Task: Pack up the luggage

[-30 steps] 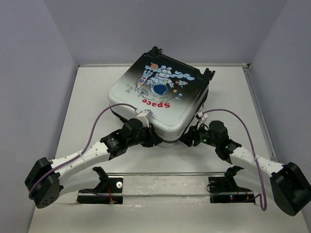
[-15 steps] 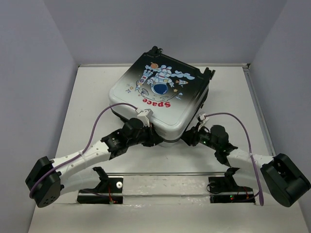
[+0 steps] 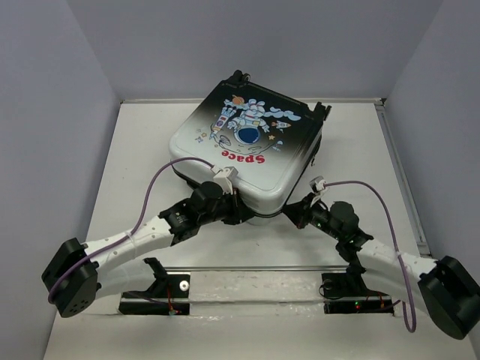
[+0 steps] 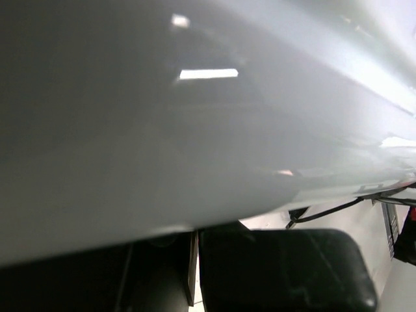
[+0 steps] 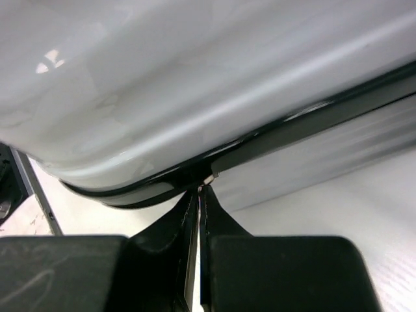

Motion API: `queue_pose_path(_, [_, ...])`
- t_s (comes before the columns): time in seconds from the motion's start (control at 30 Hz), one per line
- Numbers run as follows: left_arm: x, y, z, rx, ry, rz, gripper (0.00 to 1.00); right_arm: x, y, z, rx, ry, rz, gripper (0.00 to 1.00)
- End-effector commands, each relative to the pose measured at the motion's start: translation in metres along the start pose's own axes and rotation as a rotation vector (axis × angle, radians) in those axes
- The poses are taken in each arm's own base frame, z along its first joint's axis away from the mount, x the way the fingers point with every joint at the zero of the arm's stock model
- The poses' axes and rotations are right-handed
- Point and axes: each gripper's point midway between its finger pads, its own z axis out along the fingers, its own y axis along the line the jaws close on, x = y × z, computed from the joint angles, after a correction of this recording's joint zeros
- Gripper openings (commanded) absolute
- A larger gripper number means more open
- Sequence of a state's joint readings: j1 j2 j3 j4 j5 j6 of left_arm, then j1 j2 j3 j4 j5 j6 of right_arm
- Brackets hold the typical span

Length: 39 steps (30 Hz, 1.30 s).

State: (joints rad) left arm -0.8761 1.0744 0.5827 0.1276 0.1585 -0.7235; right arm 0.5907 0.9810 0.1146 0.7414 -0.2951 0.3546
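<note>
The luggage lies flat and closed on the table, astronaut and red "Space" print facing up. My left gripper sits at its near silver edge. In the left wrist view this gripper is shut, right under the grey shell; whether it pinches anything is hidden. My right gripper is at the near right corner. In the right wrist view it is shut, its tips pinching a small silvery zipper pull on the black seam between the two shells.
The white table is boxed in by grey walls at the left, back and right, with a raised rim along its right side. A clear rail with black mounts runs between the arm bases. Purple cables loop over both arms.
My right gripper has gone from partly open to shut at the luggage's seam, and it has stayed at about the same height. The left arm has hardly moved.
</note>
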Motion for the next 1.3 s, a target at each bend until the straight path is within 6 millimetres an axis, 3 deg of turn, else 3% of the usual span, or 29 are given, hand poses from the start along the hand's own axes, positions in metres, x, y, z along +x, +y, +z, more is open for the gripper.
queue_pose_path(0.0, [-0.049,-0.021,0.006,0.049,-0.191,-0.028,0.12,-0.032,0.037,-0.005,-0.076,-0.092,0.01,0.07])
queue_pose_path(0.03, [-0.054,-0.023,0.006,0.049,-0.204,-0.022,0.12,-0.011,0.044,-0.008,-0.084,-0.014,0.031,0.07])
queue_pose_path(0.13, [-0.071,-0.03,0.011,0.035,-0.244,-0.011,0.12,0.009,0.055,-0.016,-0.06,0.065,0.053,0.07])
queue_pose_path(0.17, [-0.078,-0.035,0.013,0.038,-0.256,-0.005,0.12,0.028,0.065,-0.022,-0.069,0.151,0.049,0.07])
queue_pose_path(0.37, [-0.105,-0.043,0.018,0.016,-0.313,0.015,0.12,0.06,0.097,-0.03,-0.057,0.31,0.039,0.07])
queue_pose_path(0.4, [-0.108,-0.046,0.022,0.02,-0.309,0.022,0.12,0.056,0.115,-0.027,-0.08,0.303,0.03,0.07])
queue_pose_path(0.47, [-0.109,-0.051,0.026,0.032,-0.298,0.027,0.12,0.061,0.125,-0.016,-0.062,0.31,0.005,0.07])
queue_pose_path(0.5, [-0.112,-0.054,0.029,0.037,-0.296,0.028,0.12,0.048,0.129,-0.005,-0.035,0.265,-0.001,0.07])
queue_pose_path(0.57, [-0.108,-0.061,0.03,0.069,-0.268,0.031,0.12,0.045,0.126,0.017,0.03,0.228,0.009,0.07])
queue_pose_path(0.6, [-0.11,-0.065,0.028,0.082,-0.268,0.033,0.12,0.035,0.117,0.027,0.107,0.169,0.021,0.07])
queue_pose_path(0.63, [-0.11,-0.065,0.025,0.079,-0.269,0.041,0.12,0.012,0.125,0.041,0.12,0.084,0.065,0.07])
queue_pose_path(0.7, [-0.113,-0.064,0.015,0.058,-0.283,0.057,0.13,-0.003,0.116,0.061,0.21,-0.026,0.089,0.07])
queue_pose_path(0.77, [-0.117,-0.062,0.006,0.037,-0.291,0.074,0.24,-0.025,0.124,0.077,0.208,-0.145,0.149,0.07])
queue_pose_path(0.8, [-0.123,-0.063,-0.006,0.023,-0.292,0.079,0.29,-0.018,0.118,0.086,0.237,-0.15,0.109,0.07])
queue_pose_path(0.87, [-0.143,-0.053,-0.023,-0.016,-0.335,0.086,0.53,-0.023,0.123,0.095,0.24,-0.177,0.13,0.07])
queue_pose_path(0.9, [-0.163,-0.061,-0.042,-0.001,-0.385,0.092,0.61,-0.019,0.122,0.095,0.241,-0.171,0.136,0.07])
queue_pose_path(0.93, [-0.169,-0.054,-0.053,-0.032,-0.388,0.093,0.72,-0.016,0.122,0.093,0.231,-0.165,0.156,0.07])
queue_pose_path(0.97, [-0.194,-0.036,-0.068,-0.079,-0.443,0.078,0.76,-0.006,0.115,0.088,0.245,-0.143,0.148,0.07])
queue_pose_path(1.0, [-0.213,-0.042,-0.085,-0.067,-0.48,0.101,0.79,-0.003,0.111,0.085,0.26,-0.134,0.167,0.07])
queue_pose_path(1.03, [-0.224,-0.032,-0.095,-0.102,-0.495,0.103,0.86,0.001,0.107,0.081,0.269,-0.122,0.163,0.07])
queue_pose_path(1.07, [-0.257,-0.014,-0.114,-0.17,-0.564,0.115,0.91,0.004,0.102,0.075,0.281,-0.108,0.159,0.07])
queue_pose_path(1.13, [-0.275,0.013,-0.125,-0.245,-0.564,0.095,0.95,0.002,0.098,0.068,0.3,-0.104,0.155,0.07])
queue_pose_path(1.17, [-0.284,0.032,-0.122,-0.276,-0.553,0.079,0.96,0.003,0.096,0.066,0.307,-0.101,0.152,0.07])
queue_pose_path(1.2, [-0.305,0.053,-0.138,-0.321,-0.594,0.069,0.97,0.001,0.095,0.066,0.315,-0.108,0.148,0.07])
queue_pose_path(1.27, [-0.32,0.087,-0.141,-0.401,-0.599,0.025,0.98,-0.001,0.095,0.066,0.315,-0.105,0.136,0.07])
